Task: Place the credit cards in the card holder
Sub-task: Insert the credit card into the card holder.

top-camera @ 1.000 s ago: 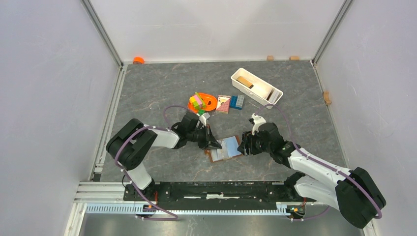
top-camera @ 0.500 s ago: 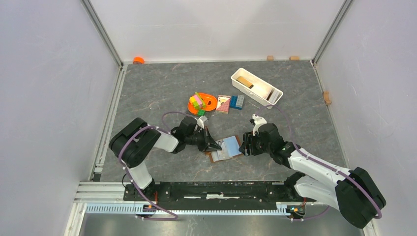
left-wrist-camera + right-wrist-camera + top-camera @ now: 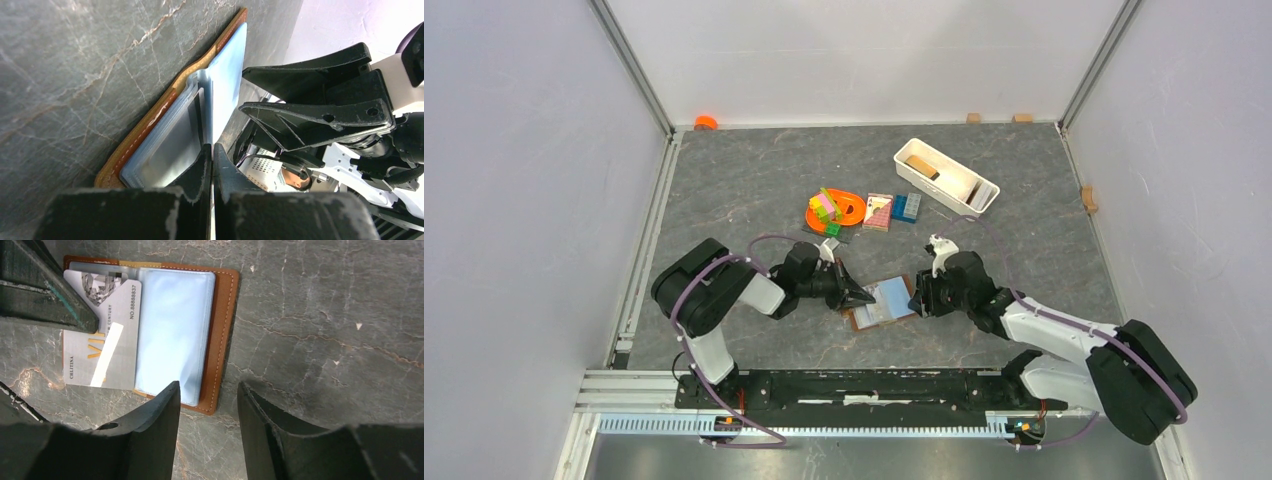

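The card holder lies open on the table between my two grippers, brown leather with a light blue clear sleeve inside. A grey credit card with "VIP" print is held over its left half, sticking out past the near edge. My left gripper is shut, its tips pinching that card next to the sleeve. My right gripper stands open just off the holder's right edge, with nothing between its fingers. In the top view the left gripper and right gripper flank the holder.
Further back stand a white tray with a tan block, a pink-and-white flat block, blue bricks and an orange ring with coloured bricks. An orange item sits at the back left corner.
The right gripper's jaws have narrowed. The left gripper stays shut at the holder's left side.
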Robot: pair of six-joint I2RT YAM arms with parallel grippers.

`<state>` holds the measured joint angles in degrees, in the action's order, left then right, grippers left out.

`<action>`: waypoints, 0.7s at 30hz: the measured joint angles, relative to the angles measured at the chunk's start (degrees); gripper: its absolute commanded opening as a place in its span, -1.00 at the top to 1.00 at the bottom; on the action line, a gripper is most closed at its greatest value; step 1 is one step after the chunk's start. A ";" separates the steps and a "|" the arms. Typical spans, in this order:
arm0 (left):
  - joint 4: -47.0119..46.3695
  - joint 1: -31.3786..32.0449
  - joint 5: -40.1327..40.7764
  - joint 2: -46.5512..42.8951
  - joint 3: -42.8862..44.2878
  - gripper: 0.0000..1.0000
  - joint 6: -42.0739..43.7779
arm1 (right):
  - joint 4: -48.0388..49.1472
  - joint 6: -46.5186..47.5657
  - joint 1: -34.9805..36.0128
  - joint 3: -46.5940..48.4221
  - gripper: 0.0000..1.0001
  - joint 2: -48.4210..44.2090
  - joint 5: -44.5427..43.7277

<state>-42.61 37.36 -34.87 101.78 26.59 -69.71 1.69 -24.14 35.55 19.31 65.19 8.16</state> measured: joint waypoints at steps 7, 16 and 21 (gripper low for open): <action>-1.18 -0.72 0.07 1.18 0.00 0.96 0.00 | 2.58 0.31 0.94 0.04 0.01 1.70 0.39; -2.29 -0.72 0.04 2.05 0.00 0.96 0.02 | 4.28 0.44 1.97 0.57 0.04 3.45 0.13; -3.17 -0.72 -0.09 2.86 0.04 0.96 0.02 | 4.61 0.44 2.47 1.01 0.06 4.31 -0.28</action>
<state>-45.78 36.64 -34.96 104.64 26.63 -69.69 6.31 -23.70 38.02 20.32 69.49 7.88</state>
